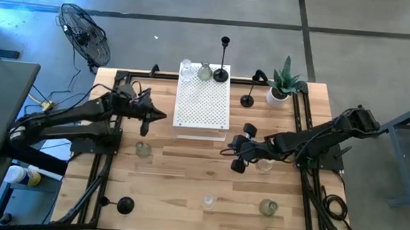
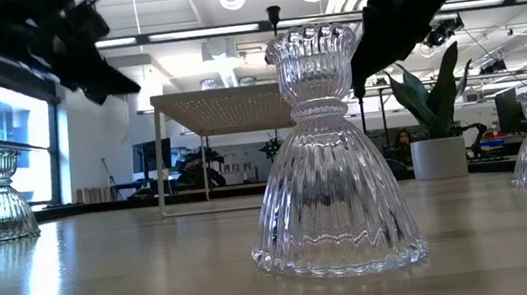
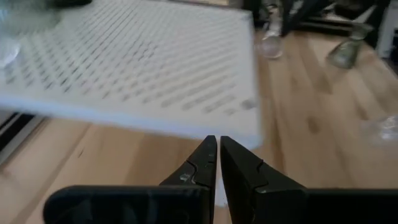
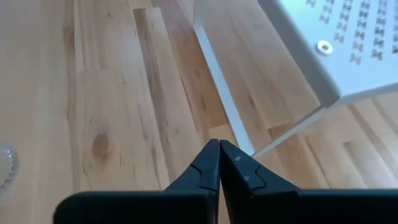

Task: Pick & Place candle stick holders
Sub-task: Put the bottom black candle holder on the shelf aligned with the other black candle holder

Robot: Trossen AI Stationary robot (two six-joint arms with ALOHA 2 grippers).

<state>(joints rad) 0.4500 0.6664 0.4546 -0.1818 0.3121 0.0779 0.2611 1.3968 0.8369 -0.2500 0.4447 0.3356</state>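
Both grippers shut and empty beside the white perforated box [image 1: 202,104], between picks.

The right gripper [image 1: 240,154] hangs just off the box's front right corner, fingers pressed together on nothing; the left gripper [image 1: 148,117] is moving fast near the box's left edge, equally closed and empty. 3 holders already stand along the box's far edge: 2 glass ones and a tall black holder [image 1: 222,67]. A short black holder [image 1: 247,99] stands to the box's right, a clear glass holder [image 1: 208,199] and a greenish glass holder [image 1: 268,207] well in front of it. Next, I judge, the left gripper must open and drop over a nearby holder. A glass one under the right arm is mostly hidden.
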